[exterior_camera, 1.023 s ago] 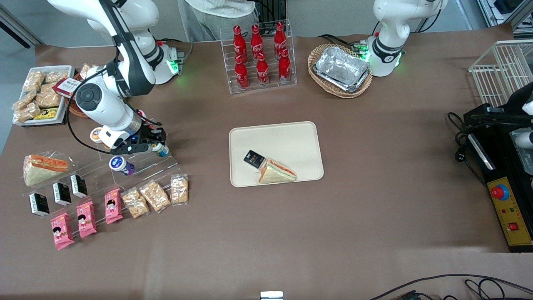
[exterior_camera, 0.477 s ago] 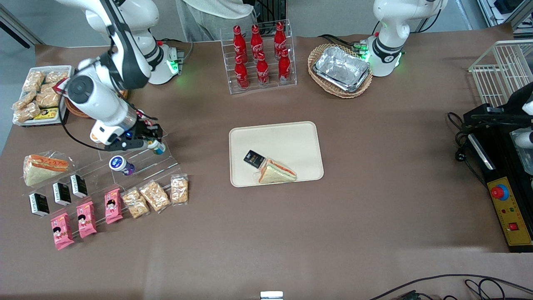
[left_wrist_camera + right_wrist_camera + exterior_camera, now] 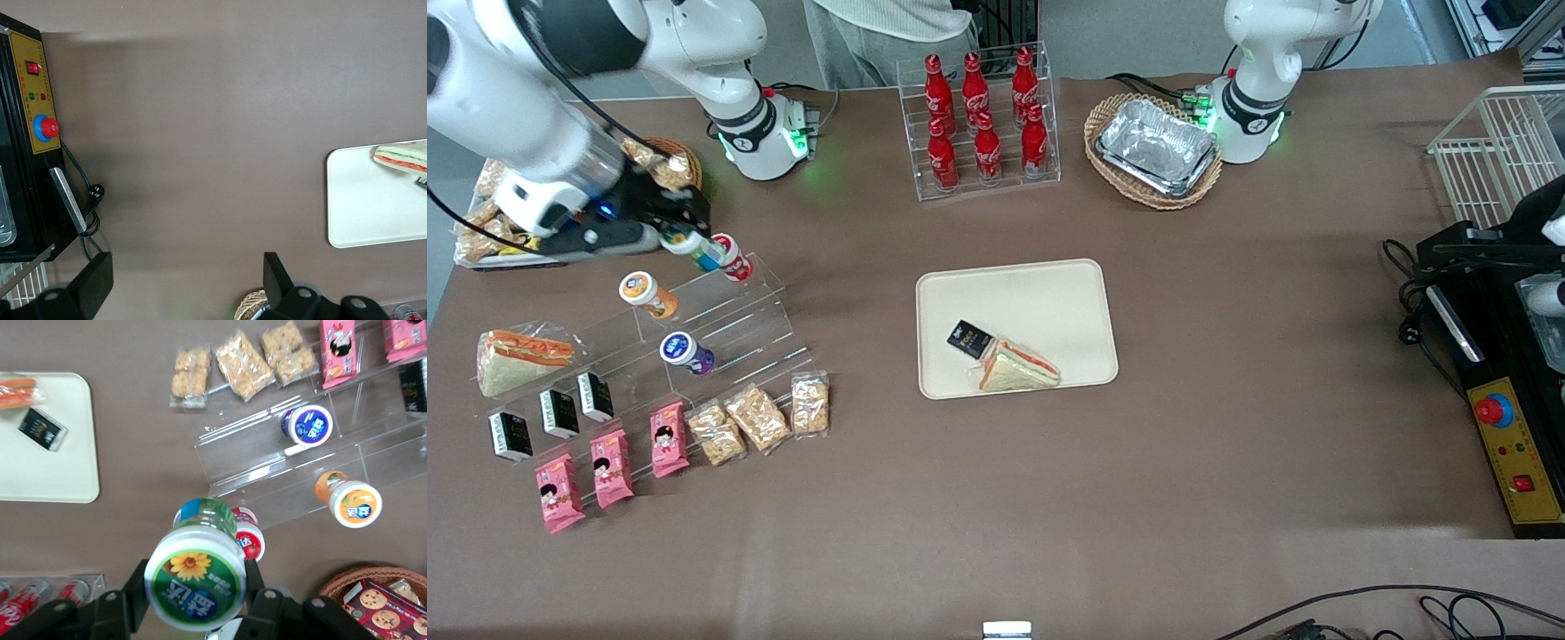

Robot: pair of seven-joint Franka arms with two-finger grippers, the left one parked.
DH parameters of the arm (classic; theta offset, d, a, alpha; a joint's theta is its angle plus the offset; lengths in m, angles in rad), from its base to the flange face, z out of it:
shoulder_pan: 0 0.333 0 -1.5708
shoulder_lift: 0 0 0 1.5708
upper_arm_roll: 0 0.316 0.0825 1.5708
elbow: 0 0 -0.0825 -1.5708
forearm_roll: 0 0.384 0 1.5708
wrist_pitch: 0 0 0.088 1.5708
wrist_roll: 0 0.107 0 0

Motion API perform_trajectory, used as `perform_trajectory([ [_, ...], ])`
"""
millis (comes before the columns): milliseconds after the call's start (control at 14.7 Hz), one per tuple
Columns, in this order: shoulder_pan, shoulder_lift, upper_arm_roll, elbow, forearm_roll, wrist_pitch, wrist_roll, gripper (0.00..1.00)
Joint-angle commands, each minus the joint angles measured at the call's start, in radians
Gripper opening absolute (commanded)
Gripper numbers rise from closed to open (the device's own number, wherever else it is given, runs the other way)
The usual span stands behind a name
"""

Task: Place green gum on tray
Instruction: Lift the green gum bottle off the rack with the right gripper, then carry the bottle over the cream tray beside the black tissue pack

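Observation:
My right gripper (image 3: 683, 238) is shut on the green gum (image 3: 694, 246), a small bottle with a white lid and teal-blue body. It holds the bottle up in the air above the clear stepped shelf (image 3: 729, 316), close to the red-labelled bottle (image 3: 731, 256). In the right wrist view the green gum (image 3: 195, 577) sits between the fingers (image 3: 137, 590), its green flower label facing the camera. The cream-beige tray (image 3: 1049, 298) lies at the table's middle with a sandwich (image 3: 1016, 365) and a black packet (image 3: 969, 339) on it; the tray also shows in the right wrist view (image 3: 40, 473).
On the shelf stand an orange-labelled bottle (image 3: 646, 293) and a purple bottle (image 3: 685, 352). Pink packets, snack bars and black packets lie nearer the front camera. A cola rack (image 3: 980, 120) and a foil tray in a basket (image 3: 1154, 149) stand farther away.
The gripper has risen off the shelf, carrying the green gum. The orange-labelled and red-labelled bottles are now uncovered.

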Motion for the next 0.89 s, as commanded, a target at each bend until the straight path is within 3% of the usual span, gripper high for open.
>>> perform_trajectory([
  [0,0.006,0.049,0.032,0.076,0.046,-0.041,0.15,0.05],
  [205,0.006,0.084,0.165,0.084,0.113,0.006,0.331,0.05],
  [545,0.009,0.194,0.407,0.101,0.11,0.182,0.676,0.04],
  [818,0.014,0.32,0.49,0.062,0.095,0.357,0.725,0.04],
])
